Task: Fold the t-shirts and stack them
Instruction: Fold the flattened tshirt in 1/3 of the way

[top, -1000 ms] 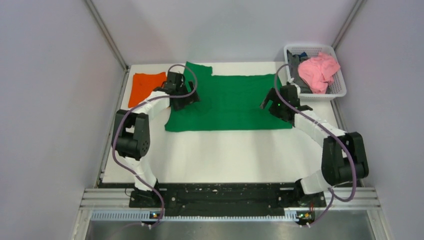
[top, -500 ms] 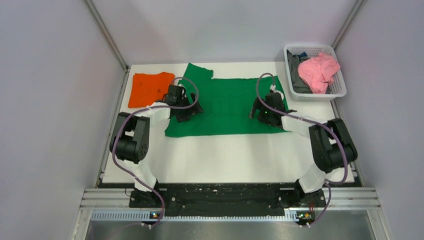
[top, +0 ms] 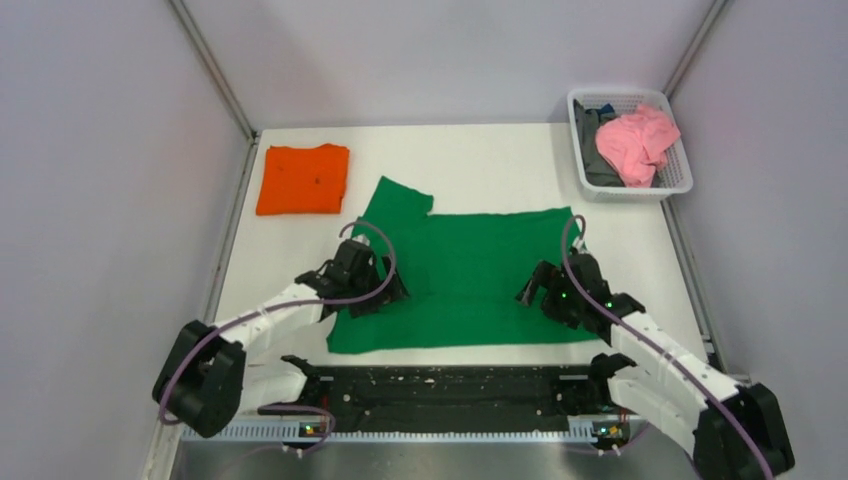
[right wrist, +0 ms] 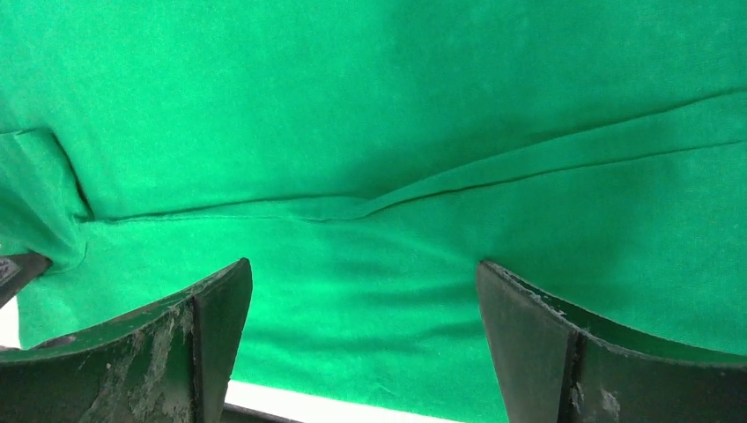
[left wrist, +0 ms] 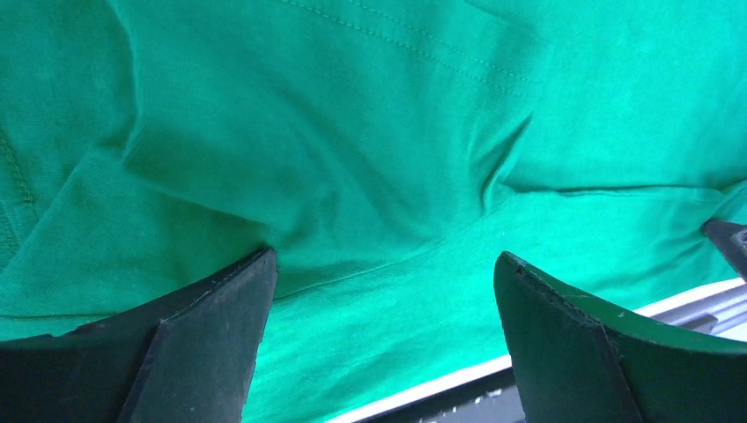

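Note:
The large green t-shirt lies flat near the table's front edge, partly folded, with one sleeve sticking out at its far left. The orange t-shirt sits folded at the far left, apart from it. My left gripper rests over the green shirt's left part and my right gripper over its right part. In the left wrist view the left gripper is open, with creased green cloth spread under it. The right gripper is open too, over a fold line in the shirt. Neither pinches cloth.
A white basket at the far right corner holds a pink cloth and dark garments. Grey walls close in the left and right sides. The white table shows bare behind the green shirt. A black rail runs along the near edge.
Both arms drew back toward the near edge, and the green shirt slid along with them from the far half of the table. The orange shirt now shows whole. Both grippers stayed open.

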Available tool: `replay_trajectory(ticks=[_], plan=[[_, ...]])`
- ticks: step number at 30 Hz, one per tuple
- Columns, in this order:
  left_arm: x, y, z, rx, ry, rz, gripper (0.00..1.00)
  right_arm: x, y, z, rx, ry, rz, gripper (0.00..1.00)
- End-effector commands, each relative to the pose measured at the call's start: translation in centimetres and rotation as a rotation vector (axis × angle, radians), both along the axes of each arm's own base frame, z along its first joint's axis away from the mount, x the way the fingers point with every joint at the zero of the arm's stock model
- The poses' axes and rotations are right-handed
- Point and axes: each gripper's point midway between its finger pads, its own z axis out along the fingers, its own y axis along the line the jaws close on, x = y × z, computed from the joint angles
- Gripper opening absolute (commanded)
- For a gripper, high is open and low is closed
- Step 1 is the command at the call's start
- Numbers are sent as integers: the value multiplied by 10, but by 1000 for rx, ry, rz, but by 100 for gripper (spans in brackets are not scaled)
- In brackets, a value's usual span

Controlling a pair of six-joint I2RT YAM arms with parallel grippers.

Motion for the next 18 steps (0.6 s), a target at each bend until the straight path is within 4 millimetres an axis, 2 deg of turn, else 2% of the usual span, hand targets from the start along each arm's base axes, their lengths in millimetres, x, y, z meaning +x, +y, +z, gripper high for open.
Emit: replay_trajectory(ticks=[1, 5, 10, 14, 18], plan=[[-46, 29, -19, 78, 128, 90, 99, -67, -19, -21, -42, 214, -15, 97], [-53, 30, 1, 52, 104, 86, 99, -66, -14, -3, 6, 156, -3, 97], [-44, 30, 37, 38, 7, 67, 99, -43, -14, 37, 3, -1, 5, 98], [-11, 36, 68, 113, -113, 78, 99, -18, -14, 67, 4, -129, -15, 99], [40, 36, 106, 190, -248, 120, 99, 10, -29, 92, -68, -243, -96, 99]])
